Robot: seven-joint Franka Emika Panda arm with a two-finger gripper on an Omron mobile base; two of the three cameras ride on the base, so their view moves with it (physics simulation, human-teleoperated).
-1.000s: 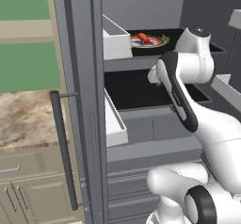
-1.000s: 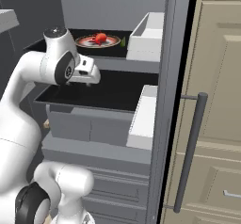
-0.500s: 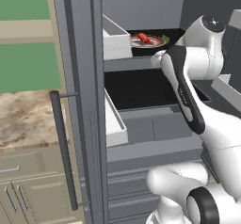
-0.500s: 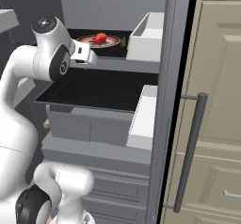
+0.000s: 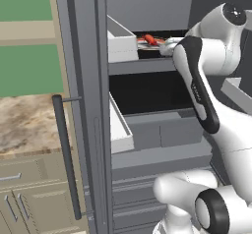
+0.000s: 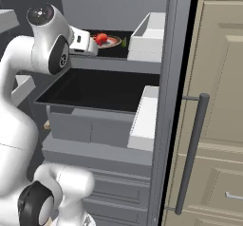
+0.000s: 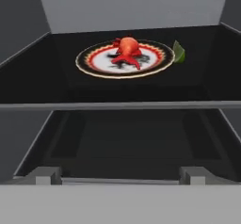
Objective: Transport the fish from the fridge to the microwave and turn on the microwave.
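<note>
The fish lies on a patterned plate mid-shelf in the open fridge, straight ahead of the gripper at the shelf's front edge, fingers spread and empty

Apart from the lettering on the robot arm, no lettering, label, brand mark or number can be read anywhere in these views. The fridge door and shelves are plain grey, and the patterned plate carries only a decorative ring, not writing. The cabinet fronts are likewise unmarked.
</note>
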